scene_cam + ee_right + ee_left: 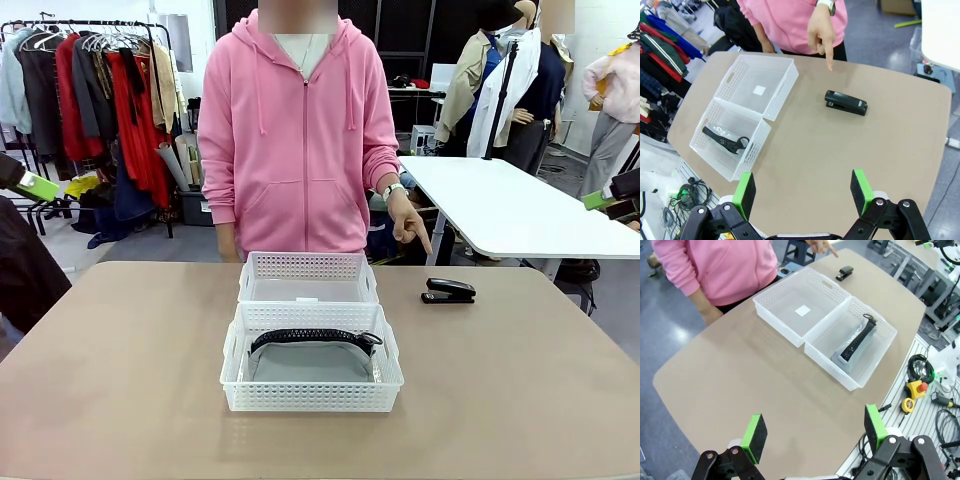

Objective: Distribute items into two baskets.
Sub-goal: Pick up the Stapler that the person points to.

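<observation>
The small black stapler (846,102) lies on the tan table (120,380), right of the two baskets and ahead of the right claw (802,190). Its long axis runs side to side across the table. The right arm looks the nearer. A person's hand (408,222) points down at it. The right claw and the left claw (814,429) both gape wide, empty. The flat grey fabric pouch with a black ridged strap (310,362) lies in the nearer white lattice basket (310,397). The labelled white basket (308,265) behind it holds nothing.

clothes rack (100,90) far left | white table (510,210) far right | grey floor (150,245)
</observation>
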Controlling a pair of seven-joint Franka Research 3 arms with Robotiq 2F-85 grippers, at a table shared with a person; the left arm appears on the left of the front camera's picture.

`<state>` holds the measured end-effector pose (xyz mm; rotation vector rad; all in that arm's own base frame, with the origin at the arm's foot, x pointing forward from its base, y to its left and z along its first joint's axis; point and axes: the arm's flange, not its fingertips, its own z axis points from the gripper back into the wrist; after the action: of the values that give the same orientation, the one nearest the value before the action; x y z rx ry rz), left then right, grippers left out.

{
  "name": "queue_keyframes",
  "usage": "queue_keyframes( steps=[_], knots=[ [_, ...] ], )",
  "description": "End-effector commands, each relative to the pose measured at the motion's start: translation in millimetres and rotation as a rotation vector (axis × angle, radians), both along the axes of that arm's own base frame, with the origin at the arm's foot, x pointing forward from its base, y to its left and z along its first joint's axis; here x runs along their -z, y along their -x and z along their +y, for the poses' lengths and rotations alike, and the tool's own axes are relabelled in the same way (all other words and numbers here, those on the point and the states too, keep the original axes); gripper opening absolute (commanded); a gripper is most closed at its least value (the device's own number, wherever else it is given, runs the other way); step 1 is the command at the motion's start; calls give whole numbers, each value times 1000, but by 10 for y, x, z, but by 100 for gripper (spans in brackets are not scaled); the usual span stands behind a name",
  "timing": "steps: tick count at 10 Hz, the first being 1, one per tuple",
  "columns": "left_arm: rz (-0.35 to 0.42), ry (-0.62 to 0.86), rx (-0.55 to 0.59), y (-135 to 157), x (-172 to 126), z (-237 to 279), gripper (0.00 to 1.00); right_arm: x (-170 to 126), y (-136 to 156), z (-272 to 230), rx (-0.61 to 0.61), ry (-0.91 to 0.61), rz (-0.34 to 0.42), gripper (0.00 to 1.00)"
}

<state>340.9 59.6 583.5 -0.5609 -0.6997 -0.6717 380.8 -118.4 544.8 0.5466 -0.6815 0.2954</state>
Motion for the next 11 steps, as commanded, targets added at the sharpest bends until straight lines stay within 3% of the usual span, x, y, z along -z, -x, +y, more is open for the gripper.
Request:
queue_keyframes(
  steps=[1, 5, 11],
  knots=[
    [-4, 13, 3, 1, -8, 1, 100, 7, -321, 126, -31, 69, 68, 100],
    [-4, 13, 3, 1, -8, 1, 100, 172, -848, 537, -130, 262, 54, 100],
    [-4, 13, 3, 1, -8, 1, 100, 712, -1541, 1221, -462, 520, 39, 100]
  ],
)
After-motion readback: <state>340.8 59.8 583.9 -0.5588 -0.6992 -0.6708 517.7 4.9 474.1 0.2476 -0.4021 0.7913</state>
